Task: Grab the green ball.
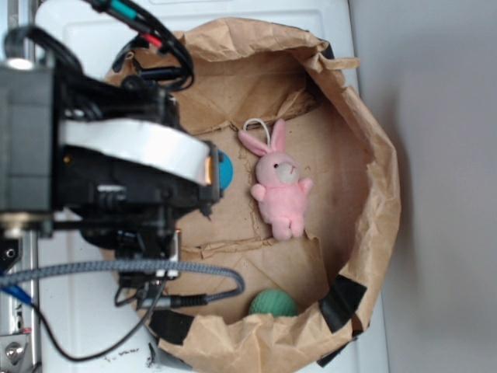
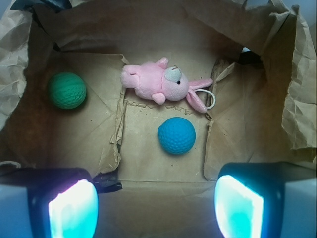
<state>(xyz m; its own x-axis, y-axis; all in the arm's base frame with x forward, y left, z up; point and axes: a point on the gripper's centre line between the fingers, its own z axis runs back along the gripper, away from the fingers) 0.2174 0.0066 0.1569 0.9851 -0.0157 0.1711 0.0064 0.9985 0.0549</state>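
Observation:
The green ball (image 2: 67,90) is dimpled and rests on the brown paper floor at the left of the wrist view; in the exterior view the green ball (image 1: 272,303) lies near the bag's lower rim. My gripper (image 2: 156,208) hangs open above the floor, its two glowing pads (image 2: 73,210) wide apart with nothing between them. The green ball sits far up and left of the jaws. In the exterior view the arm (image 1: 124,167) covers the bag's left half and the fingertips are hidden.
A blue ball (image 2: 177,135) lies just ahead of the jaws, partly hidden behind the arm as the blue ball (image 1: 225,171). A pink plush rabbit (image 2: 161,84) lies beyond it. Crumpled paper bag walls (image 1: 373,155) ring the floor.

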